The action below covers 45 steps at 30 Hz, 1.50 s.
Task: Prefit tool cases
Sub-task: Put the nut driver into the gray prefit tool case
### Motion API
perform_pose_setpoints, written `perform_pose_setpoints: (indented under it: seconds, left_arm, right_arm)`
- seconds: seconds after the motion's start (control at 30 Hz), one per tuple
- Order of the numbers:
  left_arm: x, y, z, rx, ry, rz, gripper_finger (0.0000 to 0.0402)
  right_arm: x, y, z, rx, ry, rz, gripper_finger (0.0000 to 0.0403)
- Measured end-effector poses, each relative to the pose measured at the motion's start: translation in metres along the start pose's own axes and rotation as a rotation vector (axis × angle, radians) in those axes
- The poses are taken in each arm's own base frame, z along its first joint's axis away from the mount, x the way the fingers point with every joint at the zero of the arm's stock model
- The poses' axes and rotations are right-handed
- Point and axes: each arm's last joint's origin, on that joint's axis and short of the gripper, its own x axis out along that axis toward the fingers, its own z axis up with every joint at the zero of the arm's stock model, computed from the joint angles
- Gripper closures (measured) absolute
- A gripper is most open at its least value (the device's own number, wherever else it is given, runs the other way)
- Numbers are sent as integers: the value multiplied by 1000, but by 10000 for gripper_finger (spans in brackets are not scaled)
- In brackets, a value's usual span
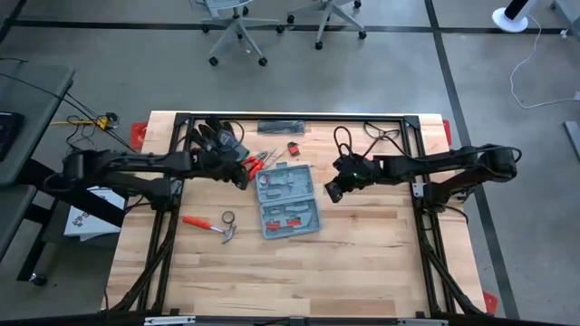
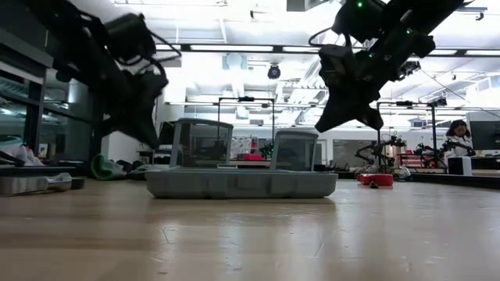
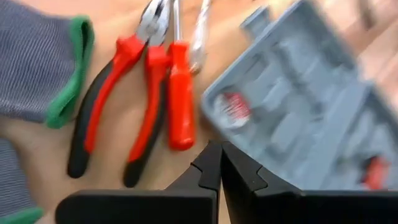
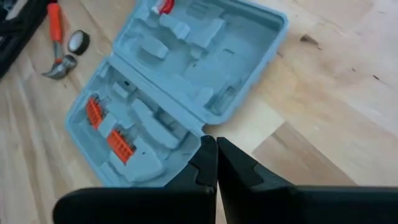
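Closed fingertips mark the left end effector (image 3: 219, 163), hovering empty above the red-handled pliers (image 3: 115, 106) and red screwdriver (image 3: 181, 93), just left of the tool case (image 1: 288, 199). Opposite, the right end effector (image 4: 216, 163) hangs with its fingers pressed together, empty, over the case's right edge. That blue-grey case lies open and flat mid-bench (image 1: 362, 263), moulded recesses up; the near half carries two orange bit strips (image 4: 109, 127), and the far half shows one small red item (image 4: 165, 6). Near-left of it lie a hammer (image 1: 210, 225) and a tape roll (image 1: 227, 217). Grey, green-cuffed gloves (image 3: 37, 62) rest beyond the pliers.
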Motion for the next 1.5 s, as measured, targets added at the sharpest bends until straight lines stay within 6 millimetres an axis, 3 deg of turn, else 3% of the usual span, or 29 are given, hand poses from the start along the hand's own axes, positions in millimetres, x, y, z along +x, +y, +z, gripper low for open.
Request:
perform_pose_setpoints:
  seconds: [0.23,0.47,0.63,0.93,1.2,1.5]
  left_arm:
    - [18,-9,14,189,39,-22,350]
    - [40,-17,26,396,172,147,268]
    - [53,-13,23,411,270,140,247]
    - [69,-4,21,388,341,123,280]
    - [66,2,24,279,361,107,394]
    - [29,-2,38,243,234,103,401]
  right_arm:
    - [0,-3,0,-4,5,-24,403]
    - [0,-3,-1,-4,3,-32,403]
    - [0,-4,-1,0,8,-38,403]
    - [0,-4,-1,1,-11,-65,403]
    - [0,-6,-3,0,10,-83,403]
    - [0,-7,-6,-1,38,-96,403]
